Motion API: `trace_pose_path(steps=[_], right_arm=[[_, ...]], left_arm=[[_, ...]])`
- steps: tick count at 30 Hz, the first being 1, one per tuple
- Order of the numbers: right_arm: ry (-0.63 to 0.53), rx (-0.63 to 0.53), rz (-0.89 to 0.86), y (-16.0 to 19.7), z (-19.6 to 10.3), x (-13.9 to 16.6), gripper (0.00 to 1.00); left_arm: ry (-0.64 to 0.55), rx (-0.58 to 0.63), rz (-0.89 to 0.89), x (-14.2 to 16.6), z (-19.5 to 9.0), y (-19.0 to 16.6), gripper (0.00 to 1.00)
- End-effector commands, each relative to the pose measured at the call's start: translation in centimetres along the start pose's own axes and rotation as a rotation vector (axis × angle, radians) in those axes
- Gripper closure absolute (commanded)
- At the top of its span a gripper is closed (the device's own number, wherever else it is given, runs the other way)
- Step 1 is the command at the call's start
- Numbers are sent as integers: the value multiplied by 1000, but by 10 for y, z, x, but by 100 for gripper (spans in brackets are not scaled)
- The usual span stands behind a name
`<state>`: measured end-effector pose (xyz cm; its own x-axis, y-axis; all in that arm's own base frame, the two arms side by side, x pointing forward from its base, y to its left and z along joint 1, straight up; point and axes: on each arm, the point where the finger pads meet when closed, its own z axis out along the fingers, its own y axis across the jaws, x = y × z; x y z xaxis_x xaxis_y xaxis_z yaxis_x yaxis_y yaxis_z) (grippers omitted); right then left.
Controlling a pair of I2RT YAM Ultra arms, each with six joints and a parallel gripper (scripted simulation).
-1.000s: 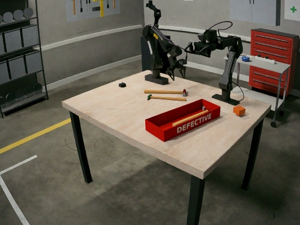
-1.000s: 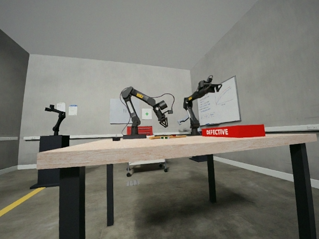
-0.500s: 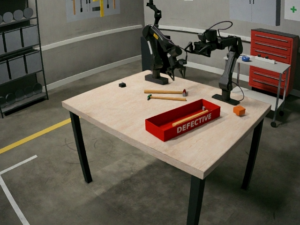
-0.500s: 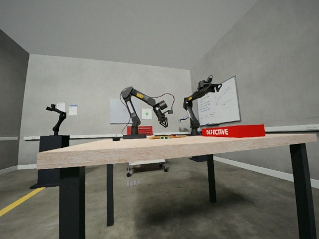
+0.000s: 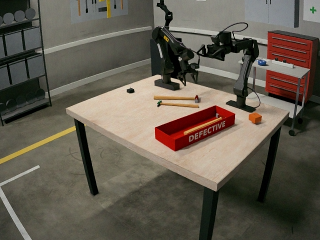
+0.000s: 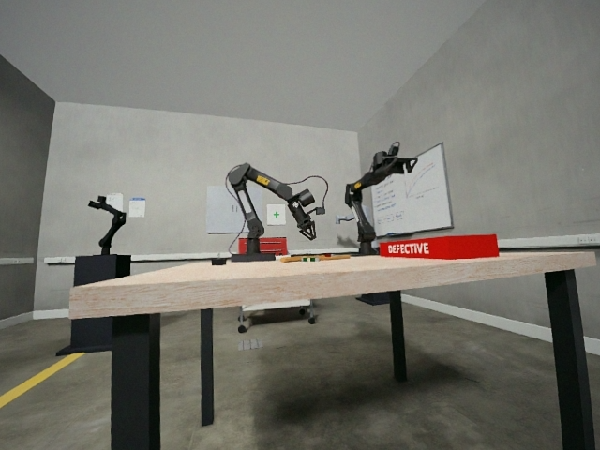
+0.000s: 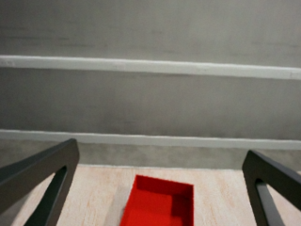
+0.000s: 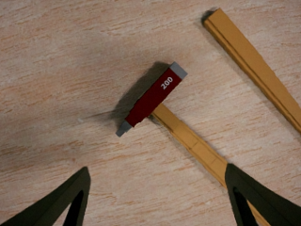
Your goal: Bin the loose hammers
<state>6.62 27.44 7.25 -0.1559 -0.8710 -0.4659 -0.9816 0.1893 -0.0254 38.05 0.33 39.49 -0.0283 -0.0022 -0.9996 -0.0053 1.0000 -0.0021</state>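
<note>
Hammers lie in two places: one inside the red bin point(image 5: 164, 136) point(image 6: 460, 246) point(image 7: 165, 185), and two flat on the table top point(image 5: 124, 116) point(image 6: 217, 283) point(image 7: 221, 188) point(image 8: 56, 61), on its far side. The binned hammer point(image 5: 204, 125) stretches along the bin's length, presumably because its head was judged loose. The red-headed hammer point(image 5: 175, 97) point(image 6: 291, 259) point(image 8: 188, 138) and the green-headed hammer point(image 5: 178, 105) point(image 6: 309, 259) point(image 8: 254, 68) lie side by side with heads at opposite ends. Whether either is sound can't be told by looking.

The right gripper point(image 5: 190, 83) point(image 6: 311, 238) point(image 8: 156, 171) points down above the table with fingers wide and nothing between them, probably to look over the red head or ready a grip. The left gripper point(image 5: 208, 54) point(image 6: 412, 164) point(image 7: 161, 153) hangs high, also spread wide and empty, perhaps to leave room for the other arm.

The right wrist view shows the "200" on the red head and one end of the green hammer's handle, but not its head; the top view shows both hammers whole. Only the top view reveals the binned hammer; the exterior view meets just the bin's outside, and the left wrist view catches one end with no hammer visible.
</note>
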Motion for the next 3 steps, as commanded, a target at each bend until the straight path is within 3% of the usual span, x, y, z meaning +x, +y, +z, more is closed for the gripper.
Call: trace_pose_path(steps=[1, 3], right_arm=[[-49, 2, -4, 0, -6, -17, 0], [-49, 2, -4, 0, -6, -17, 0]], left_arm=[[-39, 5, 2, -16, 0, -2, 0], [-39, 5, 2, -16, 0, -2, 0]])
